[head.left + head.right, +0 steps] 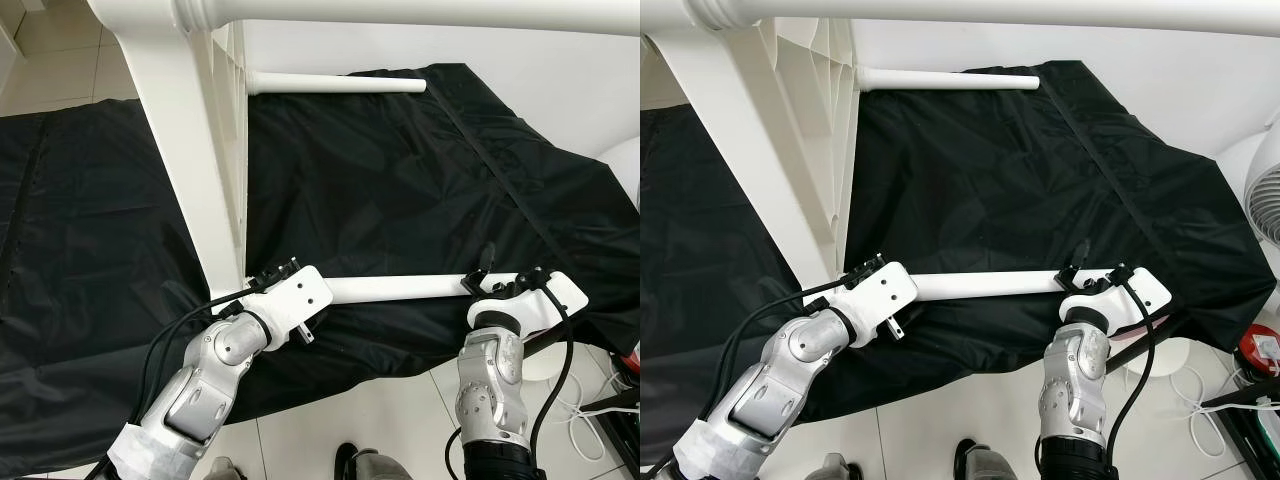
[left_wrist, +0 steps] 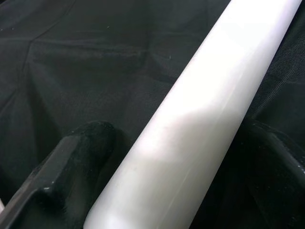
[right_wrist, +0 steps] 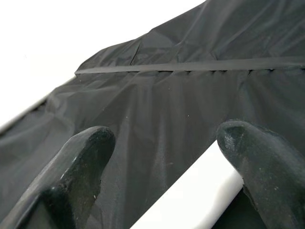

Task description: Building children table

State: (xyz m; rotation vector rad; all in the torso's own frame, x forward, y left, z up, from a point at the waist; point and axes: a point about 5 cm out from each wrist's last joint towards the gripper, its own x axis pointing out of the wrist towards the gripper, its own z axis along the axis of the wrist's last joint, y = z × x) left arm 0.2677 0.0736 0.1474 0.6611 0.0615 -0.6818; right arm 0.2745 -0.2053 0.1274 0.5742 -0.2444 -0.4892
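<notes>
White leg is lying across the black sheet, w/ both grippers on it. Left gripper is closing around the leg's end nearest the frame; fingers are hugging both sides. Right gripper is sitting at the leg's other end, fingers spread wide, leg tip poking between them; can't tell if they're touching it. A 2nd leg is lying beyond the first, one end hidden behind the frame. Frame's top is running out of view.
</notes>
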